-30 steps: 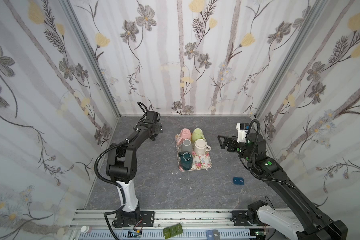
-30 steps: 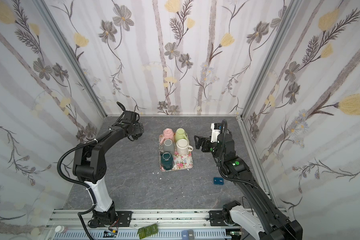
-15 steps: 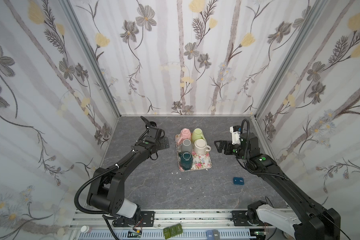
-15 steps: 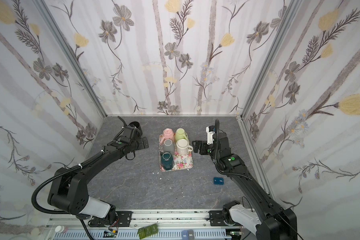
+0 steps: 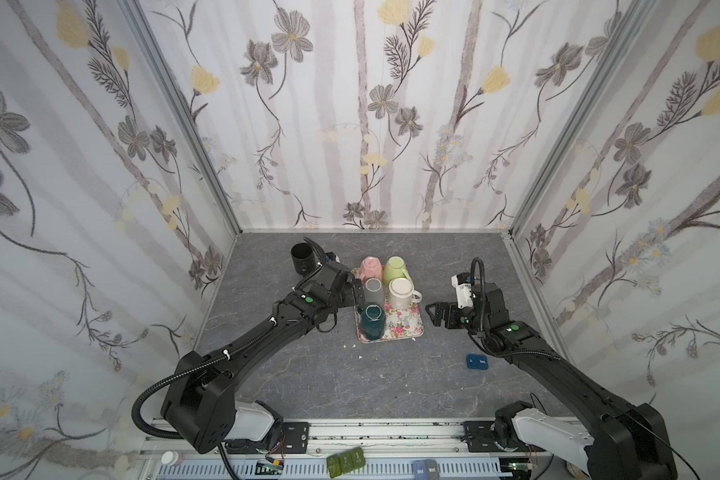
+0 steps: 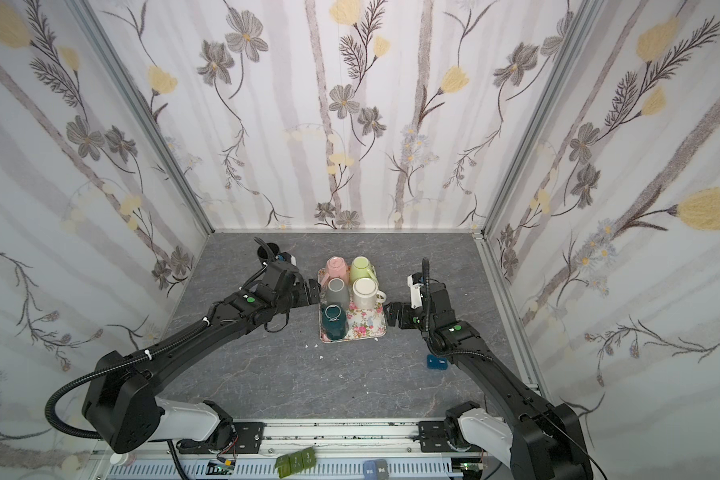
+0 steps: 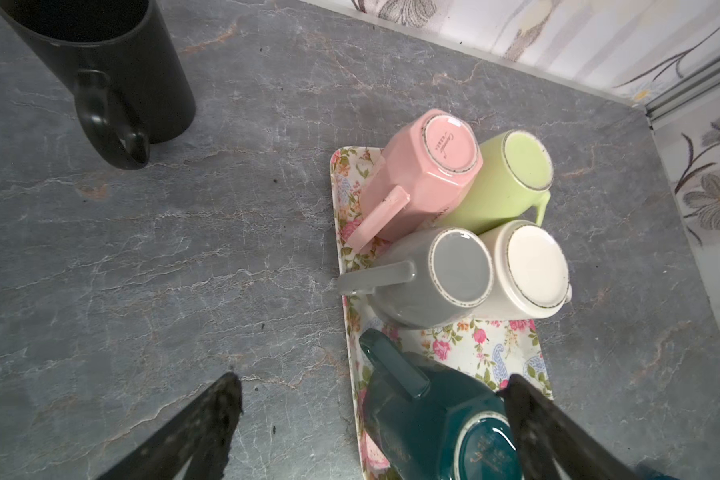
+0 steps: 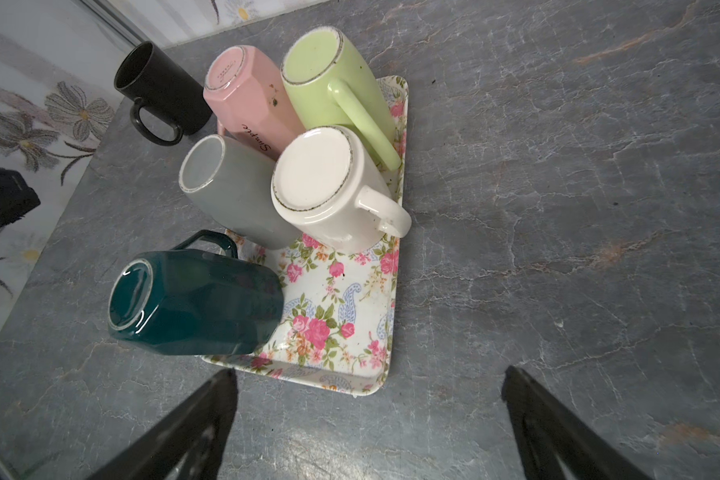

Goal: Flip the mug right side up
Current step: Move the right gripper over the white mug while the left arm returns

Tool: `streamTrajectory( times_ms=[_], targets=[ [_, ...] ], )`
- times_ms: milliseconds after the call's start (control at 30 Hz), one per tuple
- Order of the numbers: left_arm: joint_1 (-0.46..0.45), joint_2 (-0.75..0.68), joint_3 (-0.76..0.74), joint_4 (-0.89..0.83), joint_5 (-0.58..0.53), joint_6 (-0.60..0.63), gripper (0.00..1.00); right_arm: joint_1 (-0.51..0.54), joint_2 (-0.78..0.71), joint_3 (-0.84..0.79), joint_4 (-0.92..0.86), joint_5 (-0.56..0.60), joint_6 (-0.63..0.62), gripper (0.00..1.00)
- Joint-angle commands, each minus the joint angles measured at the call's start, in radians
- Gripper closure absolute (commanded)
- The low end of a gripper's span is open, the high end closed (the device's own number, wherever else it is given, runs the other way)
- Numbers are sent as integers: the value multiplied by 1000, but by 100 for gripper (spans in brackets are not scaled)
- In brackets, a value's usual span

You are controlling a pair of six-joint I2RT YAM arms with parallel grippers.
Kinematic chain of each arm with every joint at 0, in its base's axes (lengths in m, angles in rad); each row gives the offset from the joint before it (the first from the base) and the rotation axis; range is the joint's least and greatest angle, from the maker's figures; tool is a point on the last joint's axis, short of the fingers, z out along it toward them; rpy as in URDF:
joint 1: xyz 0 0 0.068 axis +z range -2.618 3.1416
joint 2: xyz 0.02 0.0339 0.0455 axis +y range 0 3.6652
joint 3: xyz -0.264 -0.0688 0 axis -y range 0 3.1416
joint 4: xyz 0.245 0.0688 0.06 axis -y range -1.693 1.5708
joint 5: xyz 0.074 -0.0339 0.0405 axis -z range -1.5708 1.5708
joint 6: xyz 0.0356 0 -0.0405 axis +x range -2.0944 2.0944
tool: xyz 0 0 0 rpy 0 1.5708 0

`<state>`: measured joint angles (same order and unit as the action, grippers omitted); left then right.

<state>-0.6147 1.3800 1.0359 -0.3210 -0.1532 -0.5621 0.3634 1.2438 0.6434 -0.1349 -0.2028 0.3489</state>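
1. A grey stone-look table, veined with pale cracks, is filling the floor of a booth. Walls papered with grey and yellow flowers are closing it in on three sides.
2. A rectangular tray with a glossy rose print is sitting mid-table. Five glazed mugs are standing on it mouth down.
3. A faceted pink mug and a round green mug are occupying the tray's far end. A grey mug and a cream mug are sitting in front of them, and a faceted teal mug is standing nearest.
4. A matte black mug is standing upright off the tray, near the far left corner.
5. The left gripper is hovering just beside the grey mug, jaws spread wide and holding nothing.
6. The right gripper is hanging just right of the tray, equally wide and empty.
7. A small blue block is lying near the right arm.
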Motion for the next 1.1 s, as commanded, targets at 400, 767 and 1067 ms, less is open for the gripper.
streamTrajectory(
  times_ms=[400, 767, 1067],
  targets=[
    [-57, -105, 3, -88, -96, -24, 0, -6, 66, -68, 209, -123, 34, 0],
    [-56, -116, -88, 20, -71, 52, 0, 55, 233, 32, 243, -83, -91, 1],
    [-48, -112, -88, 56, -24, 163, 0, 120, 315, 98, 239, -15, -94, 4]
  ],
)
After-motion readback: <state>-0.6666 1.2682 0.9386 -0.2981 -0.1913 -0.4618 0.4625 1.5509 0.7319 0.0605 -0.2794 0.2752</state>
